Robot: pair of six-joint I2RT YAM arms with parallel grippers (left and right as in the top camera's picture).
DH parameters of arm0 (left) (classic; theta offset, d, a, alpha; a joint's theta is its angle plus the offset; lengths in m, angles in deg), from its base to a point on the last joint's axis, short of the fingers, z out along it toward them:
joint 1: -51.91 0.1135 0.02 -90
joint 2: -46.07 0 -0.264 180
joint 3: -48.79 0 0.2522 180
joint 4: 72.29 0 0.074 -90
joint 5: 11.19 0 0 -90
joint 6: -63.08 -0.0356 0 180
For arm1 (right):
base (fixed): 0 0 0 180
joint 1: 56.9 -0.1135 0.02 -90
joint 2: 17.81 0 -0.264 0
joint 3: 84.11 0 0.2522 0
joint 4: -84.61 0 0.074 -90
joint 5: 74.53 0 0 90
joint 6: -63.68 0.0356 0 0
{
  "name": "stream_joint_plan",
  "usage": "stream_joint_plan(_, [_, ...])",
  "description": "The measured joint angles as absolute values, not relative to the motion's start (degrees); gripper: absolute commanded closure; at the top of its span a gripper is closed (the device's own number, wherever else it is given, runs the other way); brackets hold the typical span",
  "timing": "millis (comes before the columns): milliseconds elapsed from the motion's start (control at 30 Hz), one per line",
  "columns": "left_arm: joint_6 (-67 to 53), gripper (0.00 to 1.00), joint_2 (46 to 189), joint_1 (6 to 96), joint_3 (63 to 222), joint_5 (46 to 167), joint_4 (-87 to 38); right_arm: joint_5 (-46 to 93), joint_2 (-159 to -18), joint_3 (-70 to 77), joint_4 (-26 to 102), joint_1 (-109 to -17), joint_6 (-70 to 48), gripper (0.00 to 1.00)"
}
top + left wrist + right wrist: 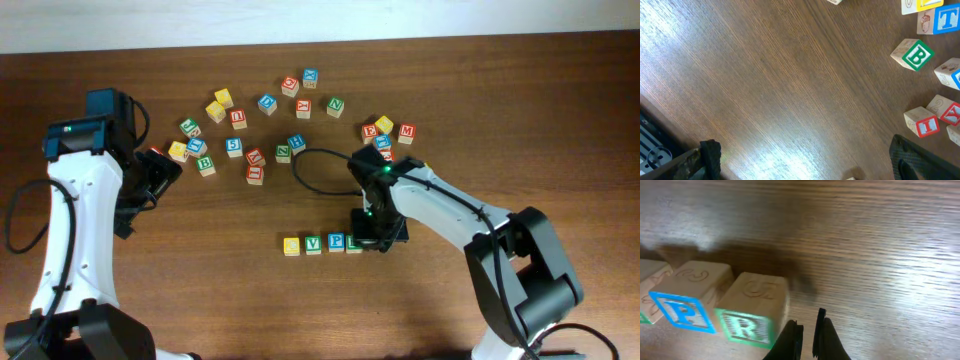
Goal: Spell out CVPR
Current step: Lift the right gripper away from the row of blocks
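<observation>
Right tool (pixel 807 335): the fingers are pressed together with nothing between them. It stands low over the desk (pixel 880 255), just beside the right-hand face of the R block (pixel 751 315). Whether a finger touches that block cannot be told.

The R block sits against the P block (pixel 687 302) at the end of a row. The overhead view gives the whole row: C block (pixel 291 245), V block (pixel 313 244), P block (pixel 336 242), then the R block (pixel 354 244), which is partly covered by the right tool (pixel 378 238). The row lies in a straight line, well apart from the loose blocks (pixel 265 102) scattered farther back.

Left tool (pixel 805 150): the fingers (pixel 710 160) are spread wide and hold nothing, over bare desk at the left side.

View differences – the right wrist view shows the green R and blue P faces close up. The left wrist view shows a green B block (pixel 912 54) and a red I block (pixel 922 122) at its right edge.
</observation>
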State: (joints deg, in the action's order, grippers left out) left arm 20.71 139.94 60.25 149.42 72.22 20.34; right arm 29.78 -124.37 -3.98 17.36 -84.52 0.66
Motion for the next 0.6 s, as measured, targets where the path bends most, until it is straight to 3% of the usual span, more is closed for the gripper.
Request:
stream_joint_plan(133, [20.7, 0.01, 139.9, 60.2, 149.4, 72.2, 20.3, 30.0, -122.0, -4.0, 14.2, -79.7, 0.6, 0.96])
stream_joint_plan(300, [20.7, 0.01, 139.9, 60.2, 149.4, 72.2, 20.3, 30.0, -105.1, -3.9, 10.8, -76.8, -0.8, 0.96])
stream_joint_plan(367, [20.7, 0.01, 139.9, 60.2, 149.4, 72.2, 20.3, 30.0, -104.2, -3.9, 10.8, -76.8, -0.9, 0.8])
stream_joint_plan(500, [20.7, 0.01, 139.9, 60.2, 149.4, 72.2, 20.3, 28.6, -104.2, -3.9, 13.4, -76.8, -1.2, 0.8])
stream_joint_plan(533, [20.7, 0.01, 139.9, 60.2, 149.4, 72.2, 20.3, 27.8, -104.2, -3.9, 14.4, -76.8, -1.2, 0.71])
stream_joint_plan(600, [20.7, 0.01, 139.9, 60.2, 149.4, 72.2, 20.3, 27.1, -104.2, -3.9, 14.4, -76.8, -1.4, 0.68])
